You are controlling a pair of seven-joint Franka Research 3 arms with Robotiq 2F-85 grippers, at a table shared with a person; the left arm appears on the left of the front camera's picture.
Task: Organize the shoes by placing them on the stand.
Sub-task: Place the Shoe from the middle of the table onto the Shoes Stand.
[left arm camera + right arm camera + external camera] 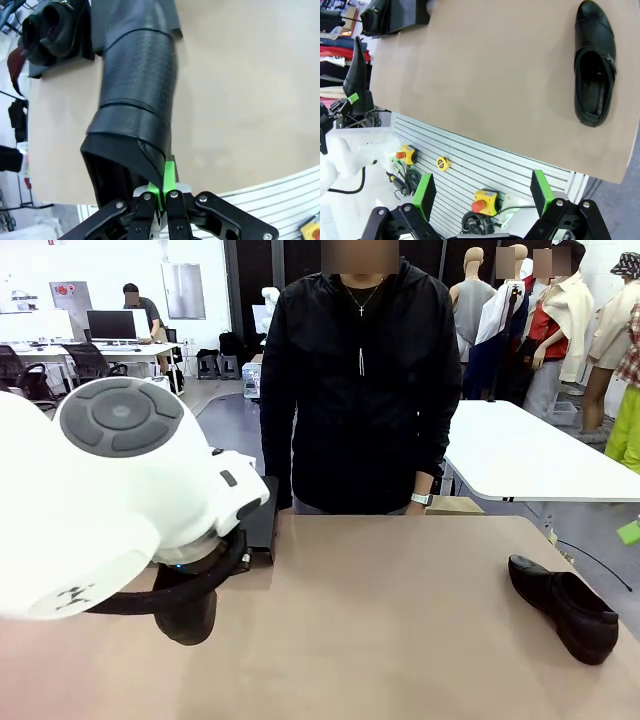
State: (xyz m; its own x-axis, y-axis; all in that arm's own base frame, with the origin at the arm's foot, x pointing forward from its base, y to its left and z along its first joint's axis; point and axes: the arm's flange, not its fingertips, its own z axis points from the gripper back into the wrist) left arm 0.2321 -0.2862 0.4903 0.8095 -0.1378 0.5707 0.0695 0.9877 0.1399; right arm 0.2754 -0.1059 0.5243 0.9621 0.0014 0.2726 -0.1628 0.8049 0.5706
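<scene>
Left arm [110, 510] is a chunky glossy white shell with a grey round cap [120, 415], a black cable [130, 600] at 6 o'clock, and black fingers [169, 175] with green pads and silver screws.

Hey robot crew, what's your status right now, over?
Left gripper shut on held shoe, heel rim, near the stand. Right gripper open, empty. Loose shoe lying on the table. Nothing seen blocking the stand.

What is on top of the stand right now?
Two shoes sit side by side on one end of the stand. The shoe pinched in the left gripper hangs in front of the rest, so that part is hidden.
</scene>
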